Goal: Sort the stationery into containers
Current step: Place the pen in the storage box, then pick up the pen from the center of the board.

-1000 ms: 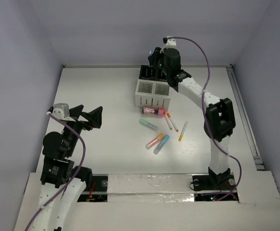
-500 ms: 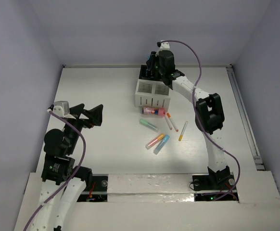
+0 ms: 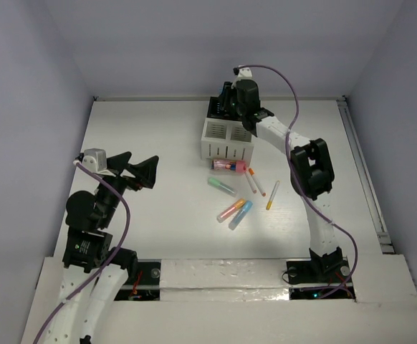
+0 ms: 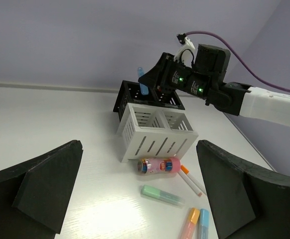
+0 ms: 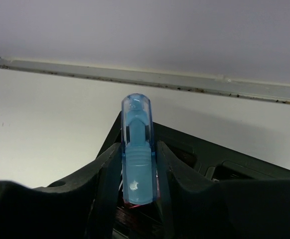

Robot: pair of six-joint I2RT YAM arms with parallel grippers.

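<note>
A: Starting on the left: the left claw (image 3: 135,169) hangs over the bare left side of the desk (image 3: 144,129), jaws spread wide and nothing between them.

B: And it's well away from the stationery, so don't look there for the action.

A: Moving right to the far middle, the white box (image 3: 228,140) sits with the black box (image 4: 127,97) joined behind it. The right claw (image 3: 228,99) is directly over the black one.

B: It's clamped on a blue marker (image 5: 137,149), a finger pressing each side. The marker stands upright with its cap up and its long axis pointing straight down into the box.

A: That's the relation that matters: the marker is above the opening, so I'd say the drop is next. Which compartment?

B: From the left wrist view it looks like the left one, but I wouldn't swear to it. Something pinkish shows below the marker. It may be pieces already inside, and they could crowd the slot.

A: And the rest?

B: Just near the white box lies the pink cylinder (image 3: 228,165), crosswise. Nearer are a green marker (image 3: 221,185), a pink-orange marker (image 3: 231,210) and thin sticks (image 3: 253,181) to the right. The right arm is closer to all of them.
</note>
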